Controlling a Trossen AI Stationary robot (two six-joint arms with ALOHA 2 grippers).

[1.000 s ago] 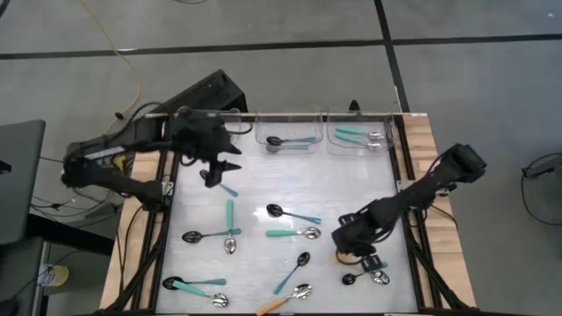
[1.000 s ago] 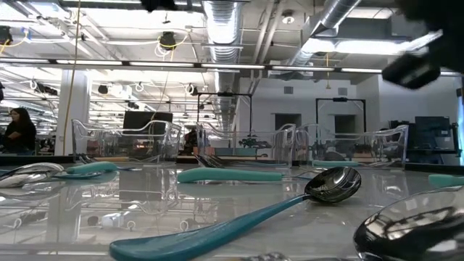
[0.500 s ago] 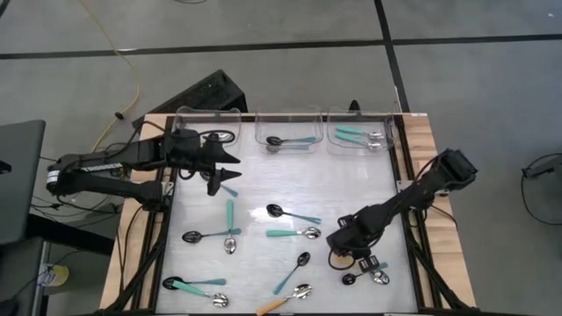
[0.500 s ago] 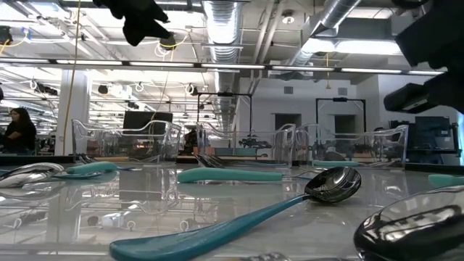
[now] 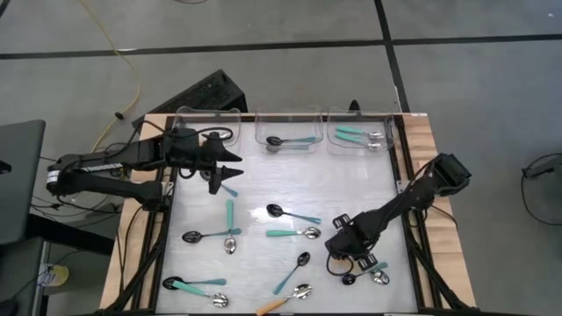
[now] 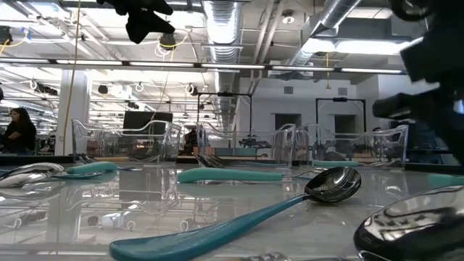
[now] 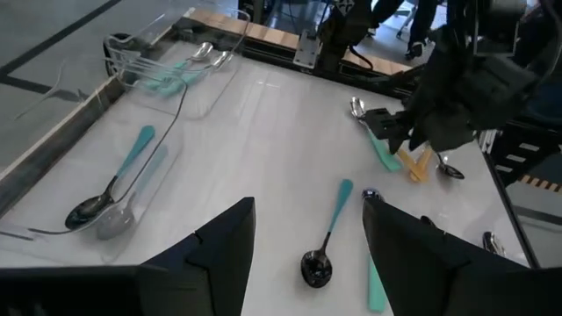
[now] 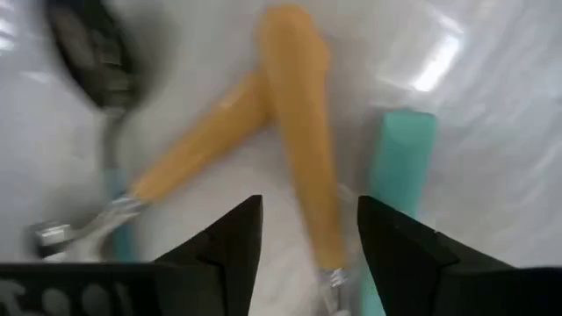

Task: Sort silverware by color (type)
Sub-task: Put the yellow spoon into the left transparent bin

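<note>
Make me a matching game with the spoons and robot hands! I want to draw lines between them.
Things:
1. middle bin
2. right bin
3. left end effector
4. right end effector

Places or states:
A. open, above the table's far left part
B. holds one black spoon with a teal handle
C. low over two orange handles, near the front right
D. holds teal-handled spoons with silver bowls

Pairs: 1-B, 2-D, 3-A, 4-C

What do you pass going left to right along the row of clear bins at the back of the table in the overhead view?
Bin holding a silver-bowled spoon → bin holding a black-bowled teal-handled spoon → bin holding silver-bowled teal-handled spoons.
</note>
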